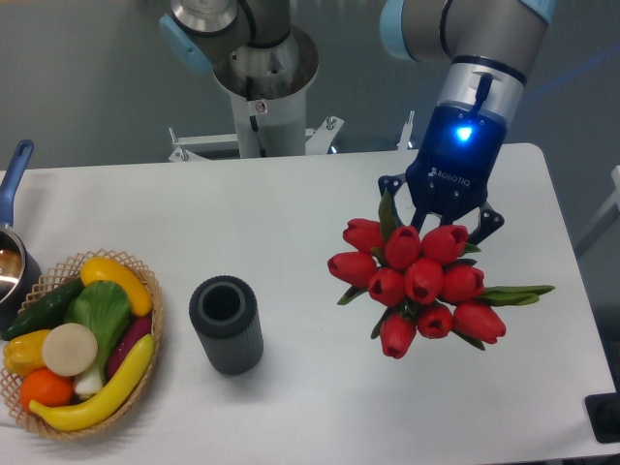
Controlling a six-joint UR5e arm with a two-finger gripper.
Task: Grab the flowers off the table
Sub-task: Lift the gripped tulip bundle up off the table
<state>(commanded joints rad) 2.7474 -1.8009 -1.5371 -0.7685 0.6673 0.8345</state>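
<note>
The flowers [418, 284] hide their own stems and the gripper [438, 221] fingertips. Gripper clamps the bunch near the table's [291, 232] right edge; blooms face the camera, long axis foreshortened.

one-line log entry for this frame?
phase: lift | gripper: shut on flowers | table: vase, basket untouched

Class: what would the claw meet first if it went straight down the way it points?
The claw points down, closed on the flowers, whose red heads hide its tips. Past them, the white table looks like the first thing in line, though depth is unclear.
</note>
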